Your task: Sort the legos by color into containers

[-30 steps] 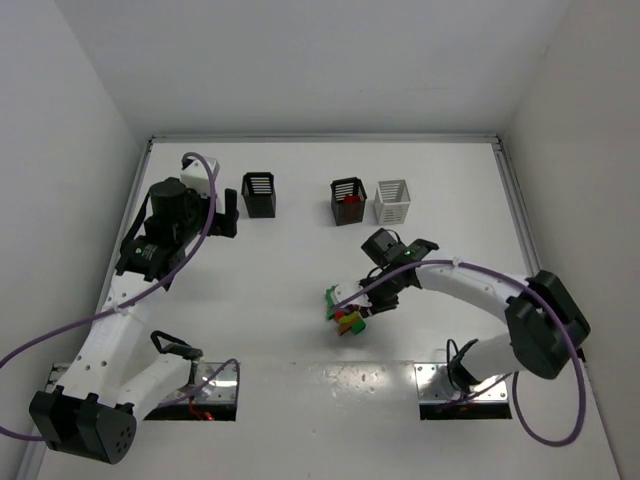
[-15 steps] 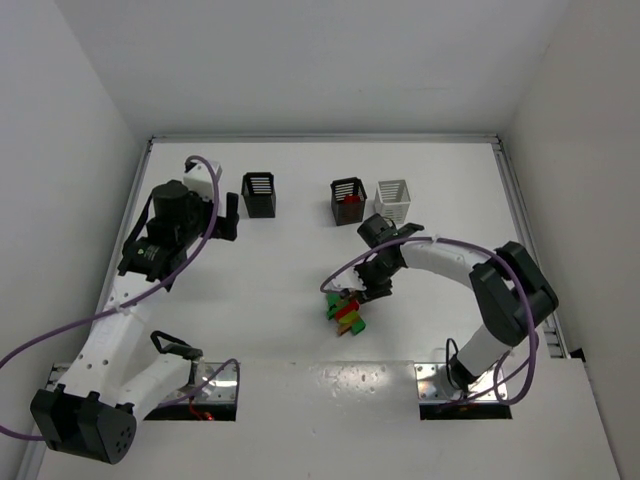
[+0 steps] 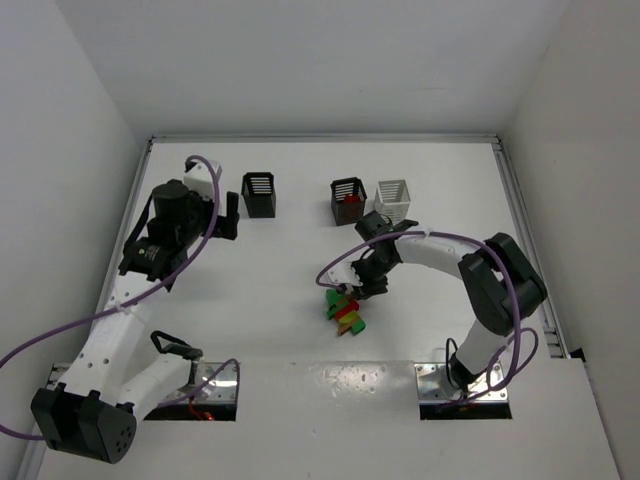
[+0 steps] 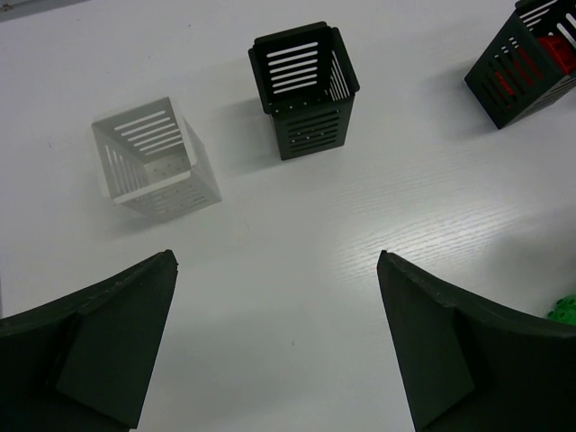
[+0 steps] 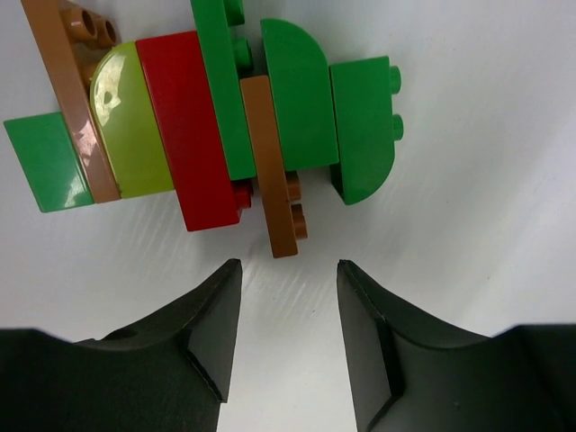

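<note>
The legos (image 5: pixel 216 126) lie joined in one clump of red, green, orange-brown and yellow-green bricks; the top view shows the clump (image 3: pixel 345 312) mid-table. My right gripper (image 5: pixel 288 270) is open just short of the clump's brown plate (image 5: pixel 274 171), with nothing between its fingers; from above it (image 3: pixel 362 284) sits at the clump's far side. My left gripper (image 4: pixel 276 261) hangs wide open and empty over bare table near a white bin (image 4: pixel 153 160) and a black bin (image 4: pixel 304 90). A second black bin (image 3: pixel 348 201) holds a red brick (image 4: pixel 517 76).
A second white bin (image 3: pixel 392 200) stands beside the black one with red inside, near the right forearm. The other black bin (image 3: pixel 258 194) stands next to my left gripper (image 3: pixel 228 215). A green brick's edge (image 4: pixel 565 308) shows at the left wrist view's right border.
My right gripper has opened wider and drawn back from over the lego clump toward the far side. The clump stays on the table. The left arm has not moved.
</note>
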Motion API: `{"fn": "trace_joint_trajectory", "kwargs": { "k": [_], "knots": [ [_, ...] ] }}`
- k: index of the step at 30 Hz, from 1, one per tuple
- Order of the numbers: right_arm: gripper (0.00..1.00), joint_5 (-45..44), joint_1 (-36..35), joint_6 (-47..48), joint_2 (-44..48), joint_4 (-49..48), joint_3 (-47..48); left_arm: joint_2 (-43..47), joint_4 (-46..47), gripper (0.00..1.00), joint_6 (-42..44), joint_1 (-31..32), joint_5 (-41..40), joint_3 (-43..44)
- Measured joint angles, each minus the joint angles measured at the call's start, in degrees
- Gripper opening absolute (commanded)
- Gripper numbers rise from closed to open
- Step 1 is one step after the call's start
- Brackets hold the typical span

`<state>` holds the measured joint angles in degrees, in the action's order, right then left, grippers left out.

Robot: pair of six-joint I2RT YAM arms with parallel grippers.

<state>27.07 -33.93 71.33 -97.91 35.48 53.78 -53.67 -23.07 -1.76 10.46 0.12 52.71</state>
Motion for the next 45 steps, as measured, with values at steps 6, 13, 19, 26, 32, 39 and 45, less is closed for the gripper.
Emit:
{"fn": "trace_joint_trajectory", "kwargs": {
  "k": [6,13,19,26,32,39,45],
  "knots": [
    [0.47,1.25,-0.44,-0.52,-0.61,-0.59,0.37,-0.09,0.0,1.0,0.0,0.0,-0.13,-0.61],
    [0.43,2.6,-0.61,-1.07,-0.87,-0.79,0.94,-0.11,0.04,1.0,0.0,0.0,-0.15,-0.61],
    [0.4,3.34,-1.16,-1.07,-1.99,-0.92,1.22,-0.13,0.04,1.0,0.0,0.0,-0.15,-1.09],
    [0.31,3.69,-2.05,-1.07,-2.56,-0.98,1.33,-0.13,0.07,1.0,0.0,0.0,-0.15,-1.25],
    [0.01,3.87,-3.04,-2.54,-2.71,-2.97,1.33,-0.13,0.11,1.0,0.0,0.0,1.55,-2.03],
    [0.0,3.39,-3.39,-7.96,-0.63,-7.26,-0.39,0.46,0.33,1.0,-2.29,-0.59,12.26,-6.1],
    [0.0,4.09,-4.63,-13.03,10.36,-8.63,-1.25,-2.91,0.17,0.98,-4.96,-1.57,29.2,-8.41]
  ]
}}
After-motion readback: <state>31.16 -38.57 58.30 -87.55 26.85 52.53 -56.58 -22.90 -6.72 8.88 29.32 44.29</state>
